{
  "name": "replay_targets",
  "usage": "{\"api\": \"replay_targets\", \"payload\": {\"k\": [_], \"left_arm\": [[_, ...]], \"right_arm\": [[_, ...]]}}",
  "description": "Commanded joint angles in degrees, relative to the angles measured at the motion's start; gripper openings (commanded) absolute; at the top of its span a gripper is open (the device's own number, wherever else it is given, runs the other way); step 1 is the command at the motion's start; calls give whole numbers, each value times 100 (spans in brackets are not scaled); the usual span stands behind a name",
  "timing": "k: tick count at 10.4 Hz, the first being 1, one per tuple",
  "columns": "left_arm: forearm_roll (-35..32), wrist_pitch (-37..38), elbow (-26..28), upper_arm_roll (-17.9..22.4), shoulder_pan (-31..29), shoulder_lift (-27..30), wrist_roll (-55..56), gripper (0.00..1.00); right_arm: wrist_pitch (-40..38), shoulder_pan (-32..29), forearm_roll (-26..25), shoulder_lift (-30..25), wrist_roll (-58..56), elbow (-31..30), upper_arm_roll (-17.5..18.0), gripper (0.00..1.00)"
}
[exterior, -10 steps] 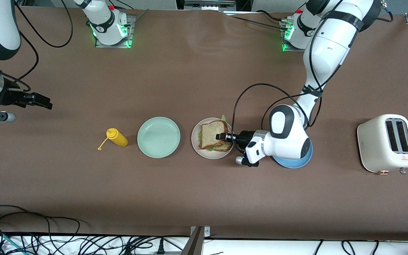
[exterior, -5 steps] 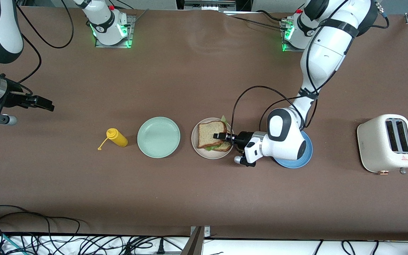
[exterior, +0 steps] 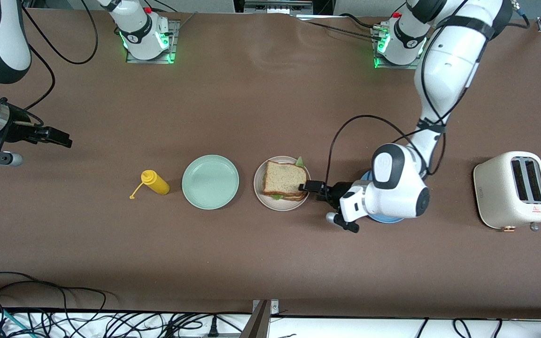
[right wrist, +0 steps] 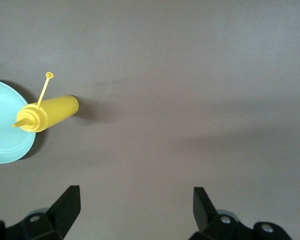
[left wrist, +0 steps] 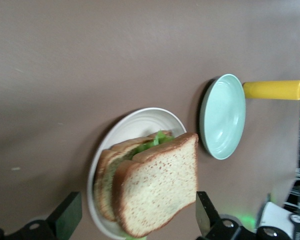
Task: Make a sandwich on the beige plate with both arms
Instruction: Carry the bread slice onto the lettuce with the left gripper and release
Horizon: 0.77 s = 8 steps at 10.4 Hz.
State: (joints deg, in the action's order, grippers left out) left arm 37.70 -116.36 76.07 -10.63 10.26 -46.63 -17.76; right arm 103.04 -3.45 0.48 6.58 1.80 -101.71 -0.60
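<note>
Top slice now flat on the stack; left claw (exterior: 309, 186) has let go and pulled back toward the left arm's end of the bench, off the bread. A sec ago it was pinched on that slice over the plate, now jaws wide apart w/ nothing between them, hanging just at the plate's rim. In left wrist view both fingers (left wrist: 66, 216) stand either side of the sandwich, clear of it.

Sandwich (exterior: 284, 180) sits on beige plate (exterior: 259, 188): bread, lettuce, bread, green leaf poking out at the edge. Top slice a bit skewed vs bottom one, not squared up. Looks like the build is basically done; prob only retreat left.

Mint-green plate (exterior: 210, 181) just beside beige plate, toward the right arm's end, empty. Yellow squeeze bottle (exterior: 156, 182) standing upright next to that. Blue plate (exterior: 385, 218) mostly hidden under left wrist. Toaster (exterior: 513, 189) well apart at the left arm's end.

Right claw (exterior: 59, 137) spread open, empty, waits over bare bench (exterior: 270, 94) at the right arm's end, unchanged.
</note>
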Motion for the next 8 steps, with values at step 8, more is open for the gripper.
{"api": "replay_targets", "payload": {"k": [8], "left_arm": [[-2791, 2150, 110, 105, -516, 1839, 818, 100]], "right_arm": [[-670, 99, -375, -350, 867, 705, 727, 100]]}}
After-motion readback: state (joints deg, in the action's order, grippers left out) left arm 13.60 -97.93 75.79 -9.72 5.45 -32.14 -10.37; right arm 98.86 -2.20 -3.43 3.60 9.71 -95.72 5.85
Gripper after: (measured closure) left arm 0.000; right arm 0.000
